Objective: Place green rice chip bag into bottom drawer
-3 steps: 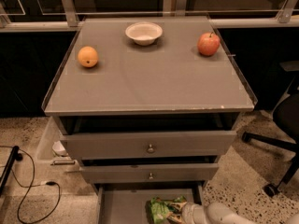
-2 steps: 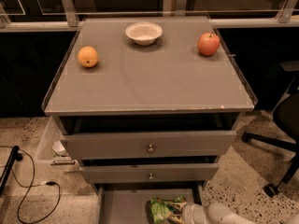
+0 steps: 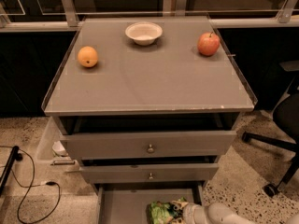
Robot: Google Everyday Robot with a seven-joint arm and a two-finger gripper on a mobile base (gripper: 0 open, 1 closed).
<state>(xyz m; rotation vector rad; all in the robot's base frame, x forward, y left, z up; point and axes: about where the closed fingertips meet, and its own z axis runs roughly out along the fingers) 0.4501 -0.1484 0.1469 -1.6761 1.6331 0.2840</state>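
The green rice chip bag lies in the open bottom drawer at the lower edge of the camera view, right of the drawer's middle. My gripper reaches in from the lower right on a pale grey arm and sits against the bag's right side. The lower part of the bag and drawer is cut off by the frame.
The grey cabinet top carries an orange at left, a white bowl at the back and a red apple at right. Two knobbed drawers stand slightly open. A black cable lies on the floor left, an office chair base right.
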